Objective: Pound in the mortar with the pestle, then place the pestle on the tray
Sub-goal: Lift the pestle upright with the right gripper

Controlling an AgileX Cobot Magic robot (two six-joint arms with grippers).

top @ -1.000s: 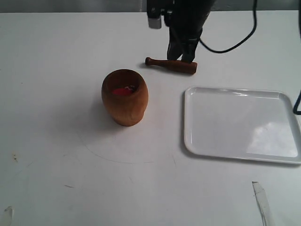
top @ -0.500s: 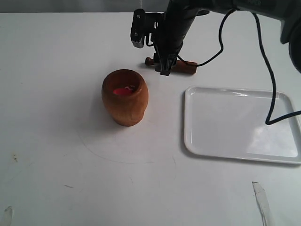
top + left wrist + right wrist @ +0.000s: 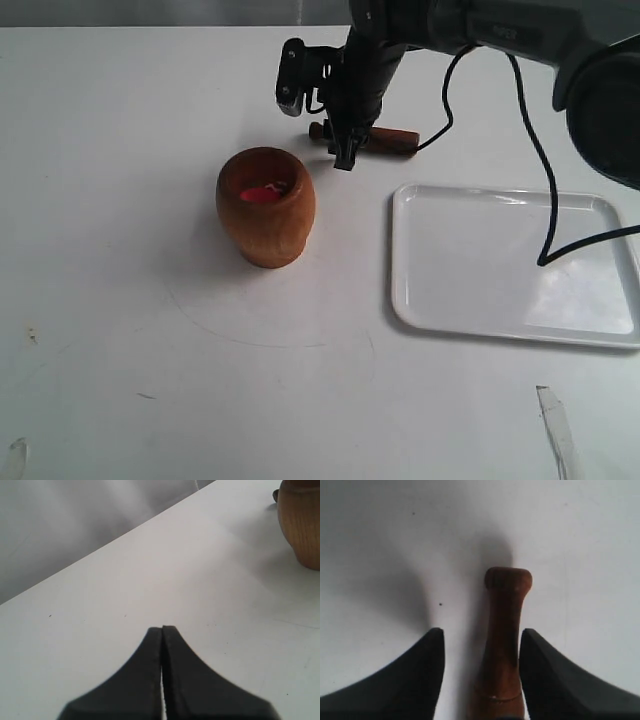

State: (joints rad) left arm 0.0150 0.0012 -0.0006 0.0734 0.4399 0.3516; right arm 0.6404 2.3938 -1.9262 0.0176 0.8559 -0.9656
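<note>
Right wrist view: the right arm's jaws stand released, one on each side of the pestle, at its narrow handle close to the knob. No contact is confirmed. The handle sits nearer one jaw than the other.

Exterior view: the pestle lies flat on the table, behind the mortar and just beyond the far corner of the tray. It is apart from both. The mortar stands upright with red matter inside.

Left wrist view: the left arm's jaws are clenched on nothing, with the mortar at the edge of the picture, well apart.

Risks, as judged:
- Off-centre closing may push or roll the round stick before both jaws bear on it.
- A hold this near the knob leaves the thick end overhanging, so the pestle may droop or swivel when lifted and meet the mortar's rim at a slant.
- The mortar is unsupported on a narrow base, so a slanted or off-centre stroke could tip or slide it.
</note>
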